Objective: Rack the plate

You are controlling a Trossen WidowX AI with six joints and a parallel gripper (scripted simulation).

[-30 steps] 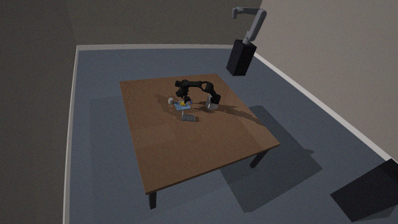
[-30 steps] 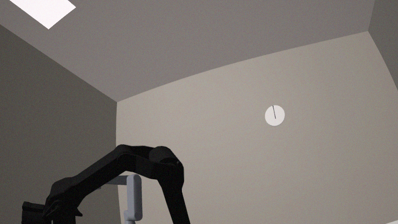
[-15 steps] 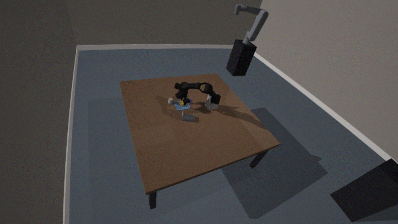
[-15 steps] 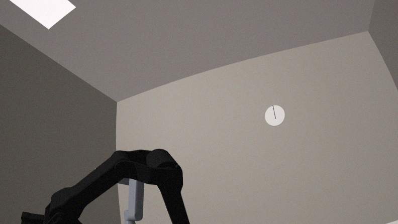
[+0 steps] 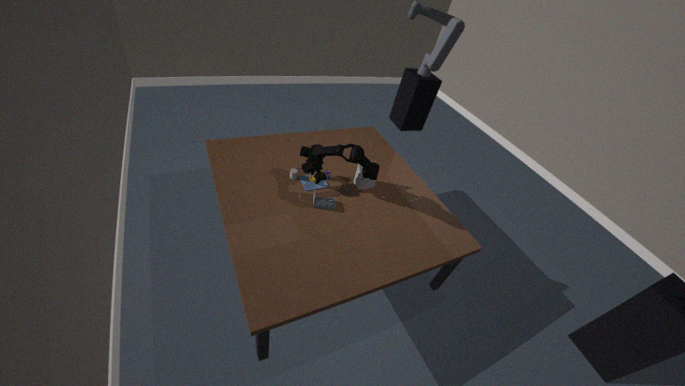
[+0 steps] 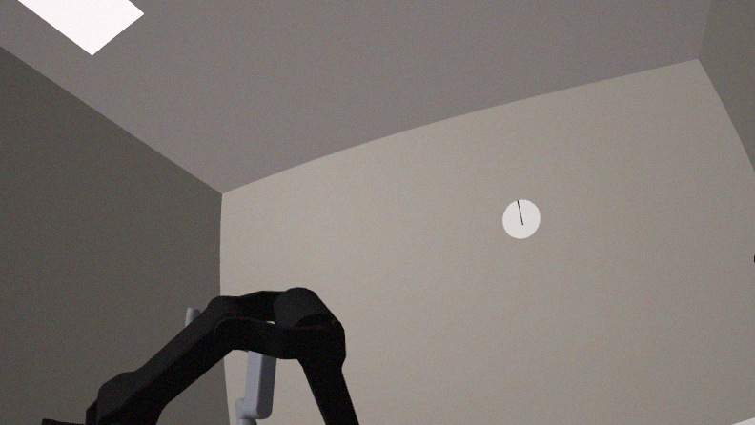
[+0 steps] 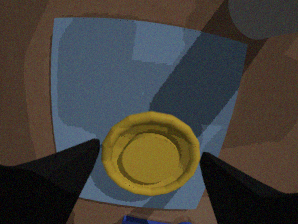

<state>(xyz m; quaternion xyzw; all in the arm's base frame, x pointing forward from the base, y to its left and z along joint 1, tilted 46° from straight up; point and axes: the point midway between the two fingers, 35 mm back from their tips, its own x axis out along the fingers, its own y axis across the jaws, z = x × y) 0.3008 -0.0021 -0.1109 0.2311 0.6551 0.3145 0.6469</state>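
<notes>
The yellow plate [image 5: 312, 178] [image 7: 150, 157] lies flat, face up, on the blue mat [image 5: 309, 187] [image 7: 90, 65], near the mat's lower edge in the wrist view. My gripper [image 5: 317, 178] [image 7: 151, 152] points down over it and is open, one fingertip close beside each side of the rim. Whether the tips touch the rim cannot be told. The grey dish rack [image 5: 324, 202] stands on the table in front of the mat in the top view, with a taller panel at its left end. Its slots are too small to tell apart there. The exterior view shows only arm links.
A light grey cylinder [image 5: 293, 174] [image 7: 265, 17] stands just off the mat's far corner. A small blue object [image 5: 328, 173] [image 7: 150, 220] lies beside the mat, toward the arm's base. A white block [image 5: 365, 183] stands by the arm's base on the brown table [image 5: 287, 268].
</notes>
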